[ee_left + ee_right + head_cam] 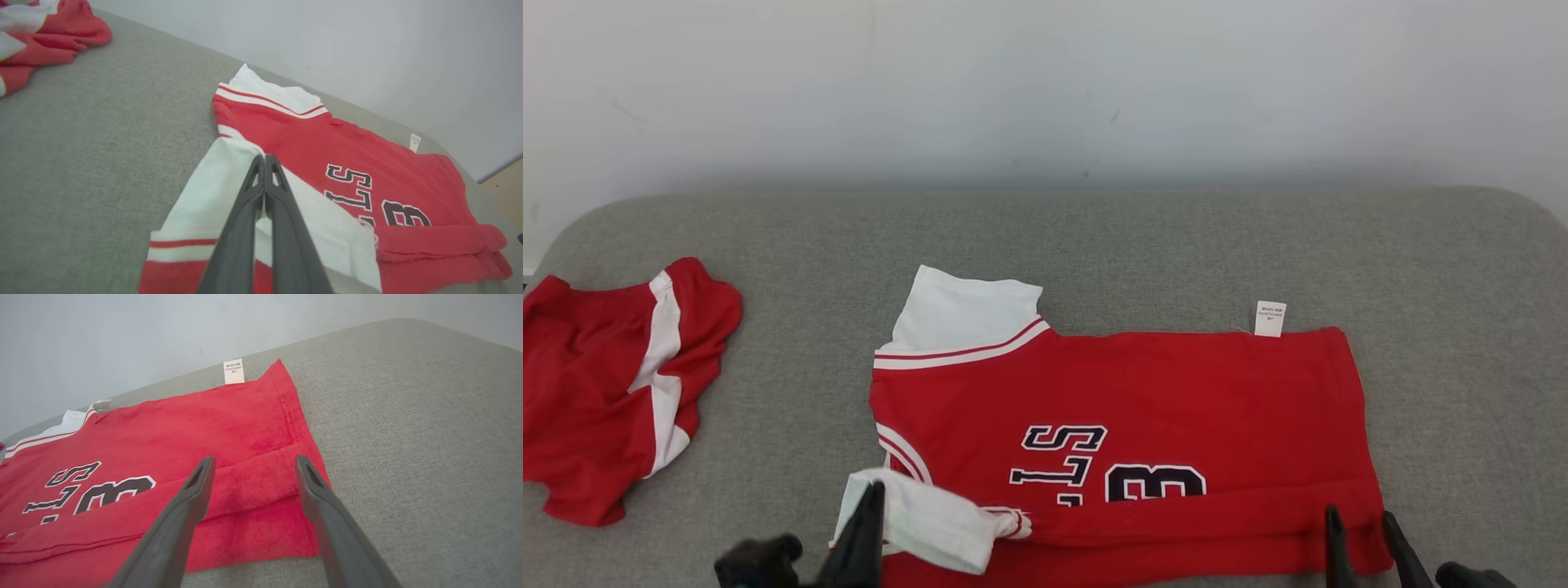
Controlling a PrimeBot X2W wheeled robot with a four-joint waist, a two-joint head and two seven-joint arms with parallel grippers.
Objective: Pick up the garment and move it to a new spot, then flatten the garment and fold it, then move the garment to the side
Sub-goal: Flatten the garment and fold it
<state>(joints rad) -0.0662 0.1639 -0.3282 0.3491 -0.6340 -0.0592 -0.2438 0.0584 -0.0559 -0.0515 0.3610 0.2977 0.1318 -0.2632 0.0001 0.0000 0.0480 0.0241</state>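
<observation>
The red jersey point(1176, 392) lies flat at the near middle of the grey padded table point(1094, 245), its near edge folded over, with red-and-white shorts point(596, 376) well apart on the left. The left gripper point(264, 157) is closed tight with its tips on the jersey's white sleeve point(204, 196); whether cloth is pinched cannot be told. The right gripper point(255, 459) stands wide over the folded hem corner, holding nothing.

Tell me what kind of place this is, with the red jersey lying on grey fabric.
Likely an indoor test bench for folding clothes: a grey fabric-covered table against a plain white wall, a red jersey laid out, and another red-and-white garment heaped at its left.
</observation>
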